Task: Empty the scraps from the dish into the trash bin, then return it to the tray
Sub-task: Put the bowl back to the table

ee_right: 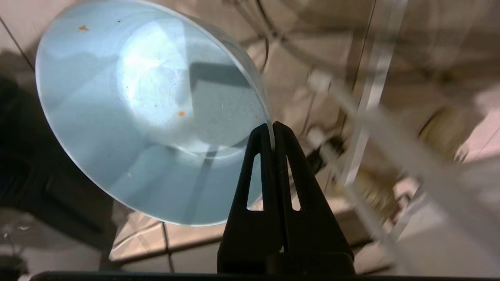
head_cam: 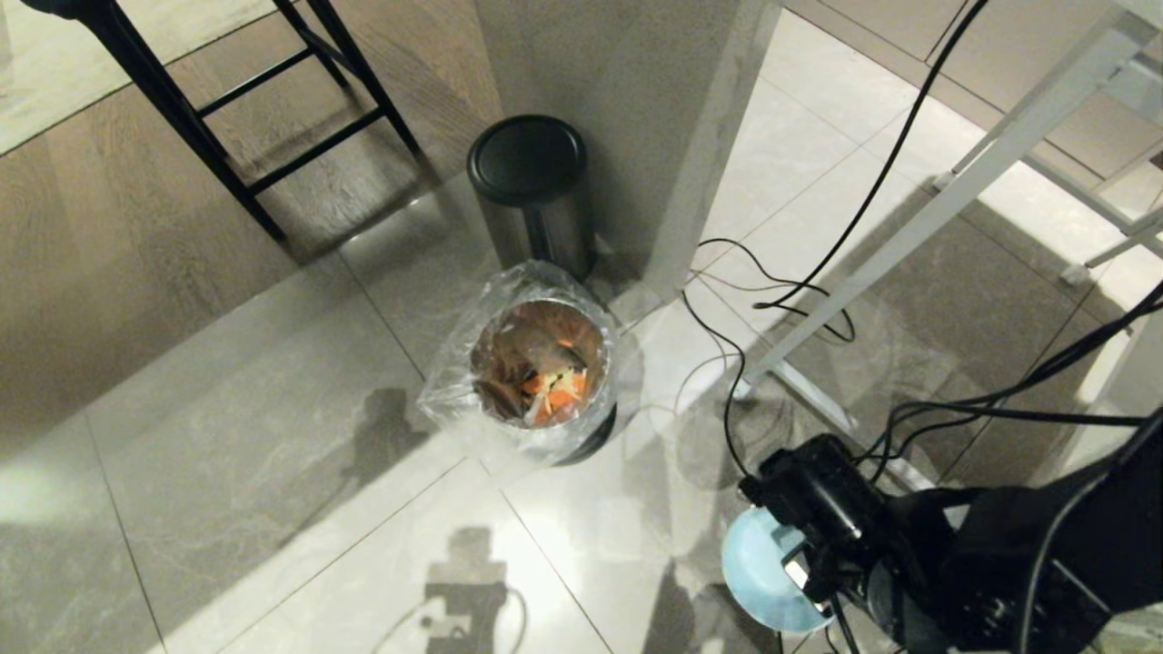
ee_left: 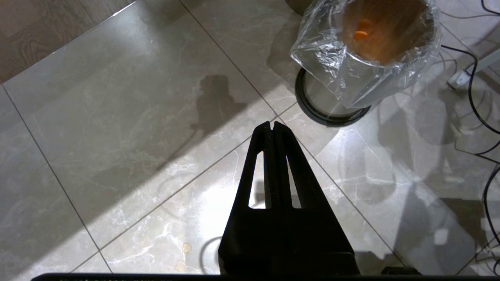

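My right gripper (ee_right: 272, 128) is shut on the rim of the dish (ee_right: 136, 117), a light-blue bowl held tilted, with only a few tiny orange specks inside. In the head view the dish (head_cam: 759, 572) hangs at the lower right under the right arm (head_cam: 822, 504), off to the right of and nearer than the trash bin (head_cam: 607, 363). The scraps (head_cam: 554, 392), orange slices with pale strips, lie inside the bag-lined bin (ee_left: 351, 78). My left gripper (ee_left: 272, 125) is shut on nothing above the floor tiles near the bin's base. The tray is out of view.
A steel cylinder bin with a black lid (head_cam: 527, 159) stands just behind the trash bin against a wall corner. Black stool legs (head_cam: 227, 173) are at the back left. A white frame leg (head_cam: 909, 236) and black cables (head_cam: 800, 291) cross the floor on the right.
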